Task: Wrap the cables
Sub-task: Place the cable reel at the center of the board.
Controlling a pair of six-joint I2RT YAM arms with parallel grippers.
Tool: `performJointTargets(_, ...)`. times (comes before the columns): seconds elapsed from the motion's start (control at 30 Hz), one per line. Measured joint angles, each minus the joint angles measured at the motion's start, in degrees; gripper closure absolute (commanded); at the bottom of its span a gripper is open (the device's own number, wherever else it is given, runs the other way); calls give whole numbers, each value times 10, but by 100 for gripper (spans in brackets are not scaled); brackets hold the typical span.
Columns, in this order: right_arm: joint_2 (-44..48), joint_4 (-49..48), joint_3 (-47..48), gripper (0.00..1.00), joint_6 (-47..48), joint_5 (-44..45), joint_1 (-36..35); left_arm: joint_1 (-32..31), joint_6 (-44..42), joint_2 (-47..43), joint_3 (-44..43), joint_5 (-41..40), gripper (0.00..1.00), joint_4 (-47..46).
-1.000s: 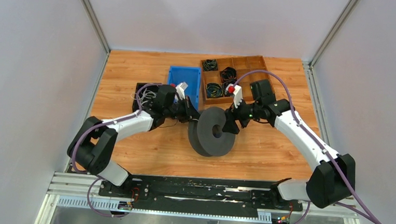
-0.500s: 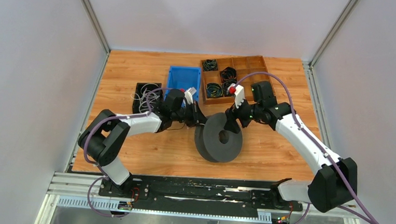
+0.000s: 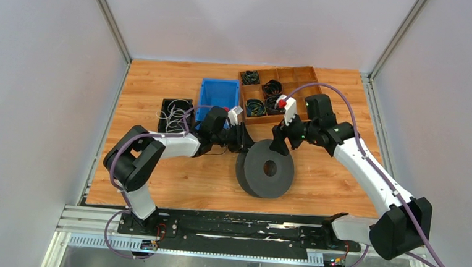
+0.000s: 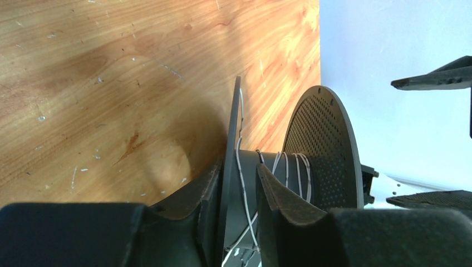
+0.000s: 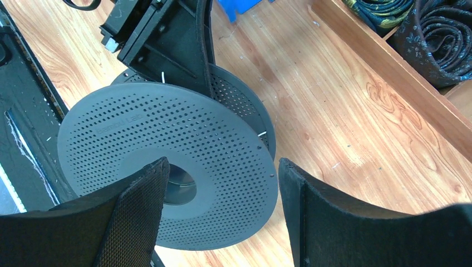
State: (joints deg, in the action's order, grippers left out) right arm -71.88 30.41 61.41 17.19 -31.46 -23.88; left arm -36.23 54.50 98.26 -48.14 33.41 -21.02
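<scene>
Cables (image 4: 287, 167): a few hair-thin whitish turns sit round the hub of the grey spool (image 3: 261, 179), each lying crosswise to the hub's long axis. One strand runs along the nearer flange and down between the left fingers (image 4: 278, 206). More wire lies tangled in the black tray (image 3: 177, 100) at the left.
Spool: it stands on the tabletop (image 3: 187, 180) between the arms, tilted, with its holed face turned upward and the second flange showing on its left.
Left tool (image 4: 238, 172): a narrow gap straddles the flange edge, with one finger against it and the other just clear.
Right tool (image 5: 222, 172): it is spread wide at the spool's far rim, gripping nothing.
</scene>
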Motion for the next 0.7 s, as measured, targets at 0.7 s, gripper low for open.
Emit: performJointTargets(0.7, 2, 5, -1, 29, 0, -5, 0, 17, -35, 7, -3, 10, 54, -1)
